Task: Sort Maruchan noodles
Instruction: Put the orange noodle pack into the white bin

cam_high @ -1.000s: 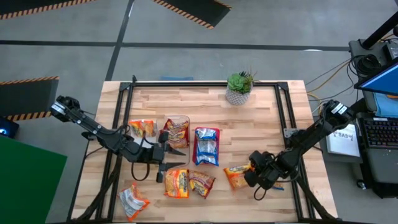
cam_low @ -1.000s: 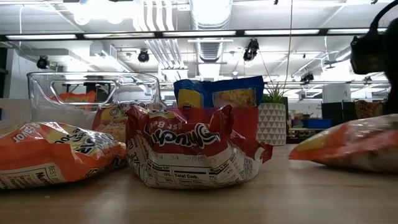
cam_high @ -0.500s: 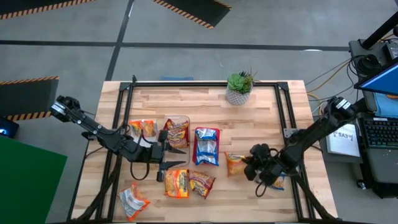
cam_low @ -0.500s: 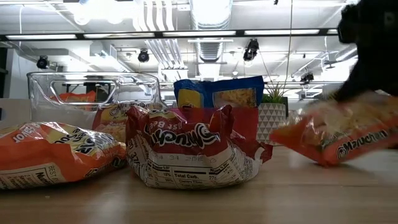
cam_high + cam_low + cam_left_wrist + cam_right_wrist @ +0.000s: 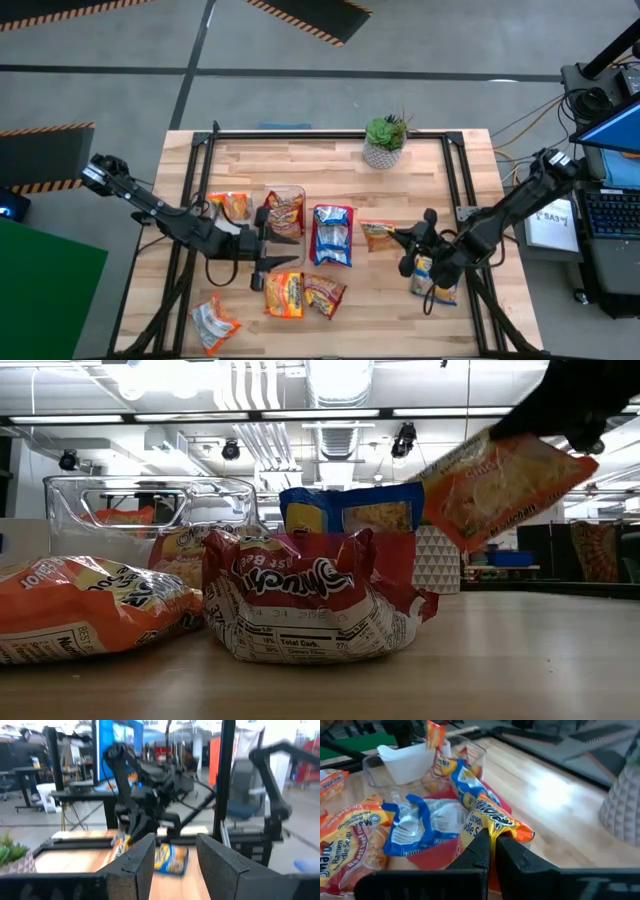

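At the near edge of the wooden surface point(image 5: 480, 170), seen from above, 1 silvery-orange packet point(image 5: 213, 322) lies alone at the left corner. Just beyond it, 1 orange and 1 dark red packet lie side by side, touching; in the low view these fill the foreground.

Further in, the left hand point(image 5: 276, 264) hovers with its 2 fingers spread apart, nothing between them, just beside the clear tray point(image 5: 284, 190), which holds a red-accented packet point(image 5: 286, 215). A blue packet point(image 5: 332, 235) lies on a red tray just to the right of the clear tray, and another orange packet point(image 5: 231, 205) sits left of it.

On the right, the right hand point(image 5: 404, 239) is clenched on an orange Maruchan packet point(image 5: 378, 235), pinching 1 edge; the right wrist view shows the fingers point(image 5: 480, 851) closed tight on the wrapper. The low view shows this packet lifted clear of the surface, tilted. 1 more blue-and-yellow packet point(image 5: 436, 278) lies beneath the right arm near the surface's right edge.

At the far edge stands a potted plant point(image 5: 384, 141).
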Controlling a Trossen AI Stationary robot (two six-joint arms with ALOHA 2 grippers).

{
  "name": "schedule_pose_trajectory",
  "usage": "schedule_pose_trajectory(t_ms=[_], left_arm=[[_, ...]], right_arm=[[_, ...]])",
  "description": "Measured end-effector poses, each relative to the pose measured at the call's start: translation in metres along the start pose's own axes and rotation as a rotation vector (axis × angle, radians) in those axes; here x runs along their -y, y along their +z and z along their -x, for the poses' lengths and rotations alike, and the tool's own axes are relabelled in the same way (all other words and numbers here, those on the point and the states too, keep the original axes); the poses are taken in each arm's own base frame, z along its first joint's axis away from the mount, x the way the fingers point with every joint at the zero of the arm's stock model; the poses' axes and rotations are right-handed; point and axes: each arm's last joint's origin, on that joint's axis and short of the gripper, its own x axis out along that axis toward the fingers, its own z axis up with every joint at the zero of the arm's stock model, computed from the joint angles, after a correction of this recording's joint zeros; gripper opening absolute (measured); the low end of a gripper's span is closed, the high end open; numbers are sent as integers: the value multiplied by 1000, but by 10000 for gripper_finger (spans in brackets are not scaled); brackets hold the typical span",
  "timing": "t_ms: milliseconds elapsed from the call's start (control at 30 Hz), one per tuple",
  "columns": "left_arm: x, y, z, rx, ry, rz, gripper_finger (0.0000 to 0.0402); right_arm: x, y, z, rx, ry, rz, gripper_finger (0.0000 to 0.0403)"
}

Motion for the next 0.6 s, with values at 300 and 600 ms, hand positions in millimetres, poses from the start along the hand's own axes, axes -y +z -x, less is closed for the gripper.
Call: schedule_pose_trajectory(t_ms=[300,600], left_arm=[[-14,-16,-34,123,102,4,177],[-39,-46,-99,61,207,7,276]], right_arm=[[-2,6,2,25,32,84,8],[-2,9,4,28,51,161,8]])
